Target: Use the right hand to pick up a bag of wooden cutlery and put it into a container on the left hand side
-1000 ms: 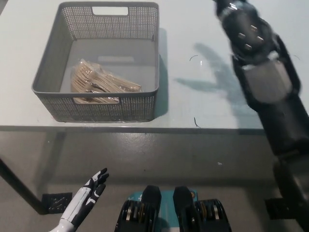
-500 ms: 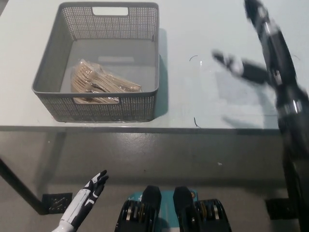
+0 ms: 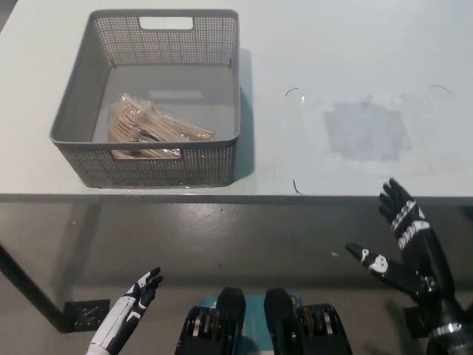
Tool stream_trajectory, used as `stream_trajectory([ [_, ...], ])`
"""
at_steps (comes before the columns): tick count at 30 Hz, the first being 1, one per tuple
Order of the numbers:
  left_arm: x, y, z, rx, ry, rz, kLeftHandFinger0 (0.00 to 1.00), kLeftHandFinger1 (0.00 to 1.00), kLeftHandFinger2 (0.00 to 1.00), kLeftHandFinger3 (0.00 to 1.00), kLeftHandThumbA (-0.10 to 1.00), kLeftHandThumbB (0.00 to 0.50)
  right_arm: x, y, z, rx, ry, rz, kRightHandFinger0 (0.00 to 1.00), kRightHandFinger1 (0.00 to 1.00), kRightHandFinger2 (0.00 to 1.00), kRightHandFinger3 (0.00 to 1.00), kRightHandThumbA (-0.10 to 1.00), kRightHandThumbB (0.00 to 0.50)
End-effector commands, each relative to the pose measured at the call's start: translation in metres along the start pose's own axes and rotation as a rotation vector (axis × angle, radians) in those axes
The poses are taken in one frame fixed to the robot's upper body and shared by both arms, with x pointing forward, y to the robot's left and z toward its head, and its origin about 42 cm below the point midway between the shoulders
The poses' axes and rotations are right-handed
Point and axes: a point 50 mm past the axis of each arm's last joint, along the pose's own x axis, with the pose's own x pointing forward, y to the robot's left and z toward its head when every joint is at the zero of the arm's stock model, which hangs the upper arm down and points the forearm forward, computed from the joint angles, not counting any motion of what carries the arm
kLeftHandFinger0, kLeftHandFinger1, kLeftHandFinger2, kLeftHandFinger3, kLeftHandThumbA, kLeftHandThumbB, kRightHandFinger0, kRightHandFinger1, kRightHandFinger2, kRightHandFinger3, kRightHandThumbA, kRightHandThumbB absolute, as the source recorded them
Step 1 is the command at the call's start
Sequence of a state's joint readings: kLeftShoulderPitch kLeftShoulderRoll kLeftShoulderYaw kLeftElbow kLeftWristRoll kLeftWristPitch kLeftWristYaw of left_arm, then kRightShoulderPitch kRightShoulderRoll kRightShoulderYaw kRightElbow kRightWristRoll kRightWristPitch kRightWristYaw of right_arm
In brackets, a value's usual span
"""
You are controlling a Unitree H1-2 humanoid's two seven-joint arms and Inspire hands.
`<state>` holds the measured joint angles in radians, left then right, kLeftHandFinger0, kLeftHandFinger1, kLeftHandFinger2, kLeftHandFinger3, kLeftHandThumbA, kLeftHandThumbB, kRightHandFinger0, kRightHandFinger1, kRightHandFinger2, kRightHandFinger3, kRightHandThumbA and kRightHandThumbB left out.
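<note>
Inside the grey mesh container on the left part of the table, I see the bag of wooden cutlery lying flat on the floor, pushed toward the near wall and nearer the left side. No hand touches it. My right hand is held above table height, in front of the near edge, at the lower right, well apart from the container. Its fingers are spread wide and grasp nothing. My left hand rests low at the lower left, under the table level, with its fingers stretched out and released. Over on the right half of the table I can make out only a dull grey patch and a few faint marks; I see no other bag waiting there. Judging from how things lie, the main work is done: the bag sits in the container on the left, and the right hand is clear of the table. What I take to be left is little more than settling the arm in a rest pose, unless another bag lies outside my view.
</note>
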<state>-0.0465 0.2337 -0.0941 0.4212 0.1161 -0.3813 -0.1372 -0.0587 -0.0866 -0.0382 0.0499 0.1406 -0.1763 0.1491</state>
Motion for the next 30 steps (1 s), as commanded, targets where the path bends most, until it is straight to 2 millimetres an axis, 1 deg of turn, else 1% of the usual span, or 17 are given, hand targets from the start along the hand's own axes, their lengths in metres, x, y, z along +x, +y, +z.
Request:
stream_trajectory([
  [1,0.008,0.011,0.009,0.015,-0.083,0.035,1.0,1.0,1.0,1.0,1.0,0.27,-0.011,0.002,-0.007,0.091,-0.037,0.012,1.0,1.0,1.0,1.0,1.0,0.189],
  [2,0.008,0.011,0.008,0.02,-0.081,0.037,1.0,1.0,1.0,1.0,1.0,0.269,-0.017,0.003,-0.013,0.112,-0.014,0.009,1.0,1.0,1.0,1.0,1.0,0.191],
  [3,0.007,0.012,0.008,0.019,-0.08,0.04,1.0,1.0,1.0,1.0,1.0,0.269,-0.017,0.004,-0.014,0.114,-0.01,0.011,1.0,1.0,1.0,1.0,1.0,0.19],
  [5,0.008,0.012,0.008,0.023,-0.085,0.041,1.0,1.0,1.0,1.0,1.0,0.257,-0.02,0.001,-0.019,0.153,0.017,0.012,1.0,1.0,1.0,1.0,1.0,0.21],
  [8,0.012,0.014,0.009,0.024,-0.096,0.043,1.0,1.0,1.0,1.0,1.0,0.262,-0.016,-0.004,-0.024,0.186,0.033,-0.006,1.0,1.0,1.0,1.0,1.0,0.195],
  [9,0.012,0.014,0.009,0.023,-0.096,0.043,1.0,1.0,1.0,1.0,1.0,0.26,-0.015,-0.005,-0.026,0.193,0.036,-0.009,1.0,1.0,1.0,1.0,1.0,0.16],
  [11,0.017,0.014,0.011,0.02,-0.1,0.049,1.0,1.0,1.0,1.0,1.0,0.27,-0.008,-0.009,-0.033,0.244,0.067,-0.042,1.0,1.0,1.0,1.0,1.0,0.231],
  [13,0.02,0.014,0.012,0.013,-0.103,0.058,1.0,1.0,1.0,1.0,1.0,0.269,-0.003,-0.011,-0.034,0.265,0.082,-0.049,1.0,1.0,1.0,1.0,1.0,0.227],
  [14,0.019,0.015,0.012,0.018,-0.104,0.062,1.0,1.0,1.0,1.0,1.0,0.258,0.0,-0.01,-0.034,0.262,0.084,-0.044,1.0,1.0,1.0,1.0,1.0,0.237],
  [16,0.019,0.016,0.012,0.014,-0.104,0.064,1.0,1.0,1.0,1.0,1.0,0.255,0.001,-0.01,-0.035,0.248,0.095,-0.042,1.0,1.0,1.0,1.0,1.0,0.247],
  [20,0.017,0.016,0.012,0.018,-0.105,0.063,1.0,1.0,1.0,1.0,1.0,0.249,0.0,-0.009,-0.037,0.243,0.116,-0.028,1.0,1.0,1.0,1.0,1.0,0.203],
  [21,0.016,0.014,0.011,0.015,-0.101,0.06,1.0,1.0,1.0,1.0,1.0,0.25,-0.004,-0.008,-0.037,0.22,0.119,-0.024,1.0,1.0,1.0,1.0,1.0,0.178],
  [23,0.015,0.012,0.009,0.009,-0.095,0.059,1.0,1.0,1.0,1.0,1.0,0.249,-0.012,-0.001,-0.035,0.18,0.115,-0.021,1.0,1.0,1.0,1.0,1.0,0.152],
  [25,0.012,0.013,0.008,-0.001,-0.092,0.062,1.0,1.0,1.0,1.0,1.0,0.253,-0.022,0.011,-0.035,0.176,0.117,-0.019,1.0,1.0,1.0,1.0,1.0,0.16],
  [27,0.015,0.015,0.009,0.002,-0.094,0.069,1.0,1.0,1.0,1.0,1.0,0.249,-0.031,0.021,-0.035,0.177,0.11,-0.01,1.0,1.0,1.0,1.0,1.0,0.142],
  [29,0.018,0.016,0.009,0.003,-0.093,0.077,1.0,1.0,1.0,1.0,1.0,0.25,-0.034,0.024,-0.037,0.155,0.117,0.0,1.0,1.0,1.0,1.0,1.0,0.114],
  [30,0.017,0.016,0.008,0.004,-0.09,0.08,1.0,1.0,1.0,1.0,1.0,0.258,-0.033,0.021,-0.038,0.133,0.126,-0.003,1.0,1.0,1.0,1.0,1.0,0.121],
])
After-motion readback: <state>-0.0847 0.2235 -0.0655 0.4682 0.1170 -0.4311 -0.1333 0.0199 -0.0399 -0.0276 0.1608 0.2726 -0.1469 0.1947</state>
